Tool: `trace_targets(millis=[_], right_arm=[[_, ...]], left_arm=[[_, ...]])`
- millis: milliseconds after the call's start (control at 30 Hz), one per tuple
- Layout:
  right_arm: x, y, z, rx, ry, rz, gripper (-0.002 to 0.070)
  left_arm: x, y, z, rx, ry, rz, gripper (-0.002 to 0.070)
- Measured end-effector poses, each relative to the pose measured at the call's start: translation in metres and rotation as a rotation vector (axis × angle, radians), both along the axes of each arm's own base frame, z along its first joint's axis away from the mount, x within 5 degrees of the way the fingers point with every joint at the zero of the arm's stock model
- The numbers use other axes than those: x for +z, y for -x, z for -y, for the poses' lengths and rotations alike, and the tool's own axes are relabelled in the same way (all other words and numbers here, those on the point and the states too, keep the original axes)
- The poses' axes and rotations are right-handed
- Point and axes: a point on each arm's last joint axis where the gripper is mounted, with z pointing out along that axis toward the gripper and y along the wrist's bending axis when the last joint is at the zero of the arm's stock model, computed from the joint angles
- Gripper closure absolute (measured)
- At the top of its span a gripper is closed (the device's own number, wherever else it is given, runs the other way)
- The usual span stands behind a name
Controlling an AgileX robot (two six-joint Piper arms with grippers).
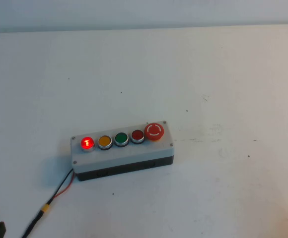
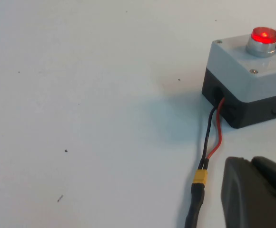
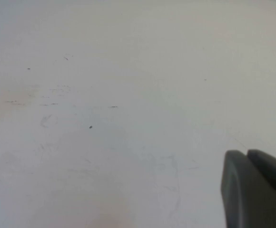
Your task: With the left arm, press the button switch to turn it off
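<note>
Lit button [image 1: 87, 143]: glowing red, marked with a white "1", at the left end of the row on the switch box; seen too from the left wrist camera [image 2: 264, 36], shining above its metal collar.
Switch box [image 1: 123, 151]: light grey lid over a black base, lying flat on the white table [image 1: 208, 74], its long side turned slightly so the right end sits a little farther from the robot.
Other buttons: from the lit button rightward along the box come a yellow button [image 1: 105, 141], a green button [image 1: 121, 138], a dark red button [image 1: 137, 135] and a large red mushroom stop [image 1: 154, 131], none of them glowing.
Cable [image 1: 59, 191]: black and red wires leave the left end of the box base and run toward the robot, meeting a yellow connector [image 2: 200, 178] and then a thick black sleeve.
Left gripper [image 2: 257, 194]: low over the table, near the box's left end and beside the cable, apart from both; nothing is seen in its grasp, and it is fully shut.
Right gripper [image 3: 254, 187]: over bare table, with the box nowhere in its camera; it is fully shut.
</note>
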Motion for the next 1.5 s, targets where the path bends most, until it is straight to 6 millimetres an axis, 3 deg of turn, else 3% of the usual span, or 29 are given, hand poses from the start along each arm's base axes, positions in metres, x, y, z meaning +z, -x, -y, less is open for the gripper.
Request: trace_targets(millis=[1233, 1333, 1500], right_arm=[[0.0, 0.0, 0.0, 0.0, 0.0, 0.0, 0.0692], [0.0, 0.0, 0.0, 0.0, 0.0, 0.0, 0.0692], [0.0, 0.0, 0.0, 0.0, 0.0, 0.0, 0.0692]], left_arm=[[0.001, 0.0, 0.001, -0.002, 0.014, 0.008, 0.0677], [0.003, 0.0, 0.002, -0.004, 0.079, 0.019, 0.0677], [0.019, -0.002, 0.007, 0.024, 0.482, 0.088, 0.0677]])
